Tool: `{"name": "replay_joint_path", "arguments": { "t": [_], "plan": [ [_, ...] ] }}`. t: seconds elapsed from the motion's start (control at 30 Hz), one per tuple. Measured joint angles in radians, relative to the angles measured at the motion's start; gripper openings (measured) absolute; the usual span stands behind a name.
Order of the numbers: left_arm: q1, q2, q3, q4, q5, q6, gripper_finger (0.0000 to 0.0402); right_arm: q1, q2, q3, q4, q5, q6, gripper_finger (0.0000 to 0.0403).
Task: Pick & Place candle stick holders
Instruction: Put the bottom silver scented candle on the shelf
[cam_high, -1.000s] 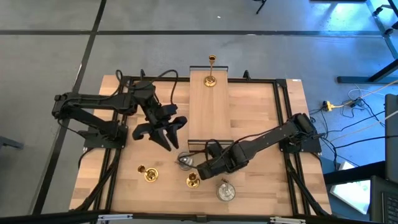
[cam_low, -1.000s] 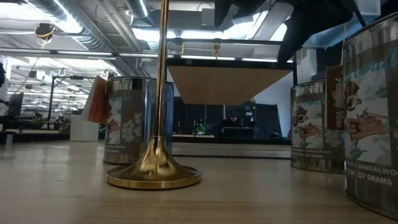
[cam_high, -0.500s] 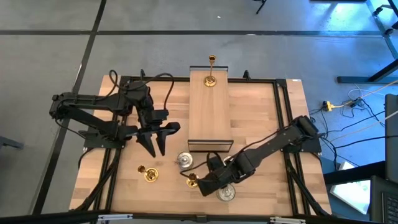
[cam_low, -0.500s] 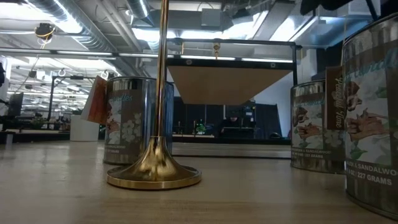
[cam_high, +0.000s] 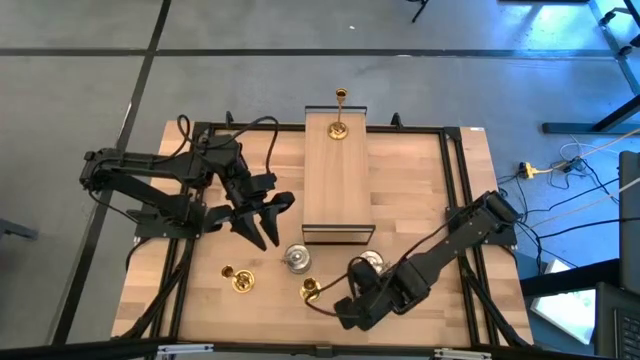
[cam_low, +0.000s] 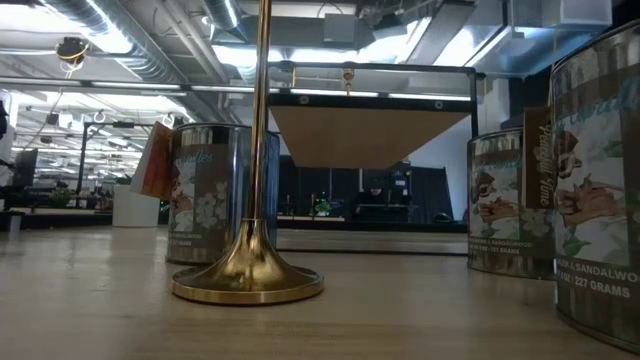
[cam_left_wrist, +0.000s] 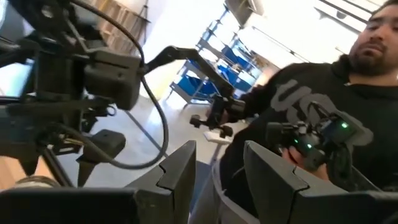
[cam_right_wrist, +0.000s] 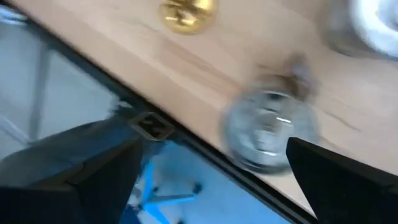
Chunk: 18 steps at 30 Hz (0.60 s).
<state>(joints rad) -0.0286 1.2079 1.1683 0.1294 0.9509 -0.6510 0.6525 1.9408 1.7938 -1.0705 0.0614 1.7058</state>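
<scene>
Right gripper (cam_high: 350, 306) hangs low at the table's (cam_high: 420, 200) front edge, fingers spread wide, gripping nothing. A silver holder (cam_right_wrist: 270, 132) sits between them in the wrist view, very near the edge. The main risk is that a bad close or a sideways nudge pushes it off the table. The picture is blurred, so I can't tell whether a finger touches it.

A brass holder (cam_high: 310, 290) stands just beside the gripper. It is slim and top-heavy by the look, so a swing of the arm could tip it. A second brass holder (cam_high: 238, 278) stands further left, apart. Two more silver holders (cam_high: 296, 258) (cam_high: 370, 262) sit just behind, the second close by the right forearm, which could clip it when lifting.

Left gripper (cam_high: 262, 218) waits mid-table, fingers apart, empty. The raised board (cam_high: 337, 180) runs down the middle behind, and any carry has to clear it. One brass holder (cam_high: 339, 128) stands on its far end. A person (cam_left_wrist: 323, 112) sits beyond the table.
</scene>
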Motion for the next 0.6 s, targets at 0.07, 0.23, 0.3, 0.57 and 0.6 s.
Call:
{"name": "replay_joint_path", "arguments": {
  "t": [0.07,0.23,0.3,0.57,0.6],
  "plan": [
    [-0.004,0.0,0.0,0.0,0.0,0.01,0.0131,-0.004,0.0,0.001,-0.054,-0.052,0.005,0.04],
    [-0.004,0.0,0.0,-0.032,0.003,0.014,0.0131,-0.01,0.0,0.002,-0.07,-0.115,0.007,0.04],
    [-0.004,0.0,0.0,-0.057,0.002,0.027,0.0131,-0.009,0.0,0.002,-0.036,-0.032,0.02,0.04],
    [-0.004,0.0,0.0,-0.082,-0.016,0.036,0.0131,0.011,0.005,0.002,0.198,0.29,-0.022,0.04],
    [-0.005,0.0,0.0,-0.082,-0.016,0.035,0.0131,0.011,0.005,0.002,0.22,0.293,-0.04,0.04]
  ]
}}
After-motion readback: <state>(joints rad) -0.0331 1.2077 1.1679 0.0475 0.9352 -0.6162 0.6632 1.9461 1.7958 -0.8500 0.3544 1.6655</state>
